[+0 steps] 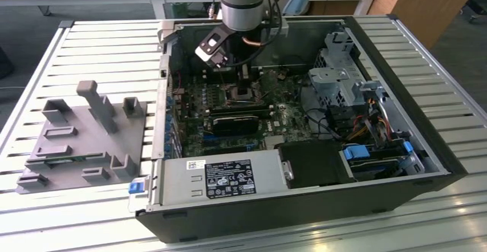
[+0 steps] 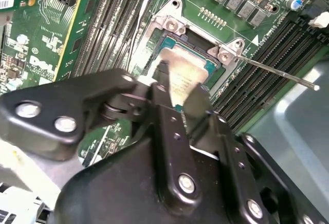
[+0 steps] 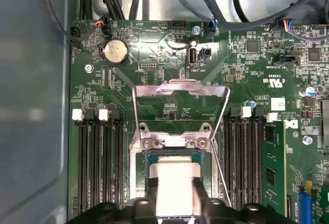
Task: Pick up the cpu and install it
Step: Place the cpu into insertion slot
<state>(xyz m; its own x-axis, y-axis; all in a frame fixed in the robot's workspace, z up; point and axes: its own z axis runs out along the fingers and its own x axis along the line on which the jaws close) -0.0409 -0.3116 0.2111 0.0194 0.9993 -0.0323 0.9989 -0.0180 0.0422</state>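
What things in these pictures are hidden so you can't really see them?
1. Second wrist view: the gripper covers part of the cpu, so whether it sits flat in the socket cannot be told.
2. First wrist view: part of the cpu is cut off by the picture's edge and the gripper.
3. Exterior view: the arm and gripper stand in front of the socket and cpu.

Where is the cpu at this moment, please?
In the first wrist view the cpu lies at the open socket on the motherboard, right at the gripper, between two banks of memory slots.
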